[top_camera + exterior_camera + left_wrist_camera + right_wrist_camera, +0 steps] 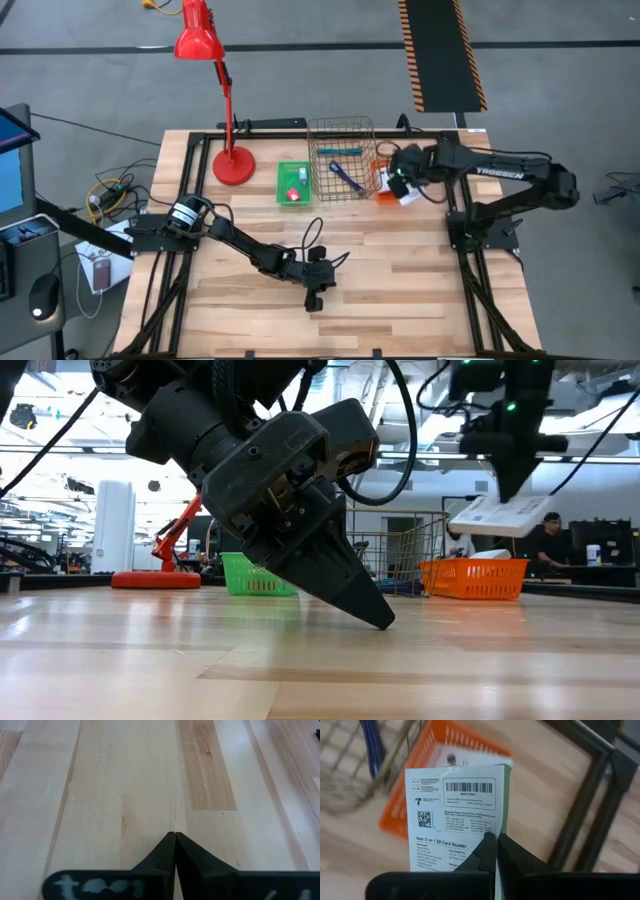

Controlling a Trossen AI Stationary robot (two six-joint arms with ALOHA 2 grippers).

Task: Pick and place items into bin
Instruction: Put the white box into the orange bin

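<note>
Nearest us, our left gripper (375, 615) rests pinched together and empty, tip on the tabletop's (400, 290) front middle. Our right gripper (496, 842) clamps a white card-reader package (455, 815) above the orange bin (384, 180) near the far edge. The wire basket (341, 158) and green bin (293, 183) already hold items; we judge the sorting nearly finished.

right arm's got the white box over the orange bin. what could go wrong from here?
1. The right hand pinches the white box only at one edge; it hangs tilted in the low view and could slip or swing.
2. The orange bin already holds something white, so the box may land on it and end up propped on the rim.
3. The wire basket stands right beside the bin; a skewed release might drop the box there.
</note>
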